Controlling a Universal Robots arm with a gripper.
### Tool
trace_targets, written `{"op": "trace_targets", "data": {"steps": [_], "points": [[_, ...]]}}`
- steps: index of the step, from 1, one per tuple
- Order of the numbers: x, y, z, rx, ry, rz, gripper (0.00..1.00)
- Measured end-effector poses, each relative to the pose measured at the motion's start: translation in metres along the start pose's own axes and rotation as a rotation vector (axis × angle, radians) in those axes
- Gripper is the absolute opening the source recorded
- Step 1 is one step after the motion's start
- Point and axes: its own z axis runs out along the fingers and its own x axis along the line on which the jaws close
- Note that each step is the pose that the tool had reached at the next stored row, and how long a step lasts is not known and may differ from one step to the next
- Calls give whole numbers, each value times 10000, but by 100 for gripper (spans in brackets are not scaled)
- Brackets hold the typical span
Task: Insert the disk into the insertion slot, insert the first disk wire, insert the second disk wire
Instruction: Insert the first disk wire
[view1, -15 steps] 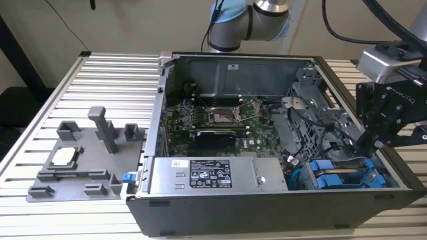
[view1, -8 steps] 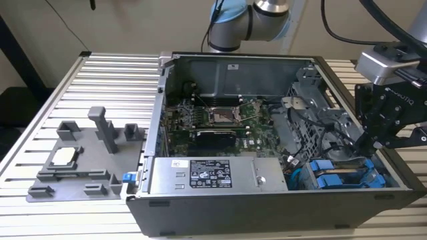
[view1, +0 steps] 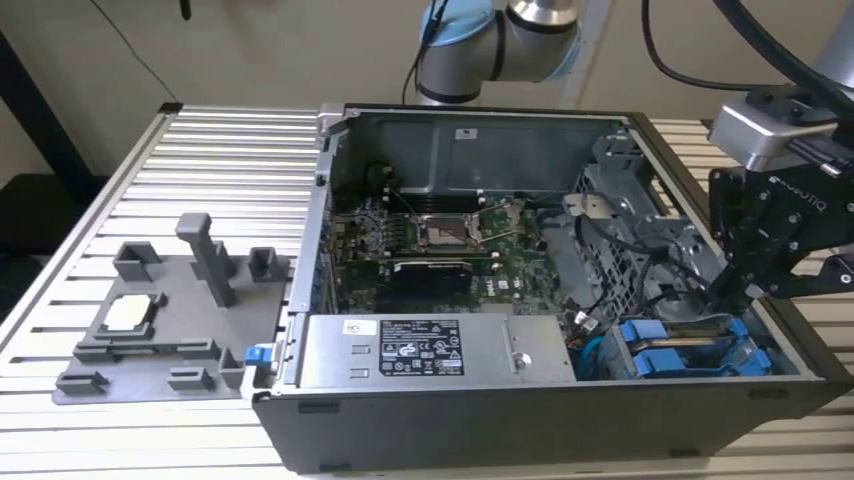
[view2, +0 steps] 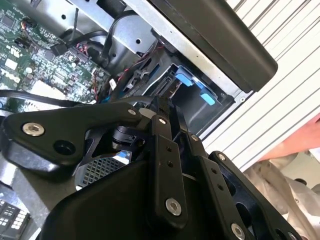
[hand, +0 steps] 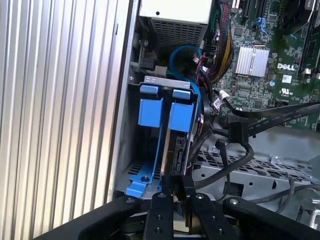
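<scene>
The disk (hand: 178, 146) stands on edge in the insertion slot (hand: 150, 172) of the grey drive cage, and its blue carrier bracket (hand: 181, 116) shows at its end. The same blue bracket (view1: 681, 352) sits at the front corner of the case on the exterior view's right. My gripper (hand: 176, 184) is down inside the case at the disk's other end, with its fingers pinched together on the small black plug of a disk wire (hand: 220, 170) that loops away over the cage. In the second wrist view the gripper (view2: 162, 106) points at the disk's end (view2: 169, 90).
A second blue carrier (hand: 150, 111) stands beside the disk. Black cables (hand: 260, 120) and a loose black connector (hand: 235, 133) cross the cage toward the motherboard (view1: 441, 240). The power supply box (view1: 420, 350) lies along the case front. A grey fixture plate (view1: 160, 320) rests on the slatted table.
</scene>
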Motion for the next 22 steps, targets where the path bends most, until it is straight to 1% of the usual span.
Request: {"op": "trace_targets", "data": {"steps": [1, 2, 5, 6, 10, 11, 13, 15, 18, 22], "points": [[3, 0, 5, 0, -18, 35, 19], [5, 1, 9, 3, -58, 69, 19], [14, 2, 25, 19, -226, 165, 19], [17, 3, 30, 21, -261, 205, 19], [23, 5, 44, 16, -321, 413, 19], [23, 5, 46, 17, -352, 461, 19], [25, 5, 52, 27, -443, 529, 19], [29, 6, 61, 45, -482, 576, 19], [42, 9, 74, 104, -506, 612, 19], [61, 12, 89, 255, -600, 637, 19]]}}
